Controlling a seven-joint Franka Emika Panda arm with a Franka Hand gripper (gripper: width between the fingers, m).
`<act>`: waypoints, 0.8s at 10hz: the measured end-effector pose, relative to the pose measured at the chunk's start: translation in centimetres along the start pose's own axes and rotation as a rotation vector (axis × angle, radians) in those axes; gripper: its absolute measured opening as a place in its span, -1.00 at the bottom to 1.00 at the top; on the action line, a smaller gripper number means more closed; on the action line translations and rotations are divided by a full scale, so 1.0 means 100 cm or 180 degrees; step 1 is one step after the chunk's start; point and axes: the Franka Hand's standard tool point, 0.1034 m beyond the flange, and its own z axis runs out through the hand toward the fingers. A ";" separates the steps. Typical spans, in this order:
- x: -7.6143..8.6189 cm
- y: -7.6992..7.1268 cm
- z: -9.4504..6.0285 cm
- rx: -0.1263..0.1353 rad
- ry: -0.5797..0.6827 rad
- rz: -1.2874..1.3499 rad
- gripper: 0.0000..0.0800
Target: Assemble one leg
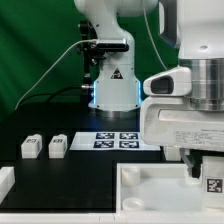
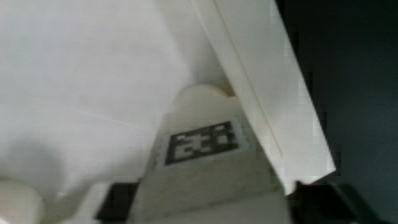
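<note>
My gripper (image 1: 199, 170) is at the exterior view's right, low over the large white tray-like piece (image 1: 150, 195). It is closing on a leg (image 1: 213, 183), a small white block with a black-and-white tag. In the wrist view the leg (image 2: 201, 140) fills the space between my gripper (image 2: 222, 202)'s two dark fingers (image 2: 125, 200), its far end down against the tray's floor next to the raised rim (image 2: 267, 90). Two more legs (image 1: 30, 147) (image 1: 58, 146) stand side by side on the black table at the exterior view's left.
The marker board (image 1: 117, 139) lies on the table in front of the robot's base (image 1: 112, 85). A white part's corner (image 1: 5, 180) shows at the lower left edge of the exterior view. A cable runs behind the base.
</note>
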 end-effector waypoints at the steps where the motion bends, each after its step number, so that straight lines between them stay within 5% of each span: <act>1: 0.000 0.000 0.000 0.0000 0.0001 0.0412 -0.27; 3: 0.003 0.002 -0.001 -0.0011 -0.0037 0.1202 -0.27; 6: 0.004 0.004 0.001 0.0060 -0.0239 0.3454 -0.27; 8: 0.003 0.004 0.001 0.0062 -0.0278 0.3955 -0.27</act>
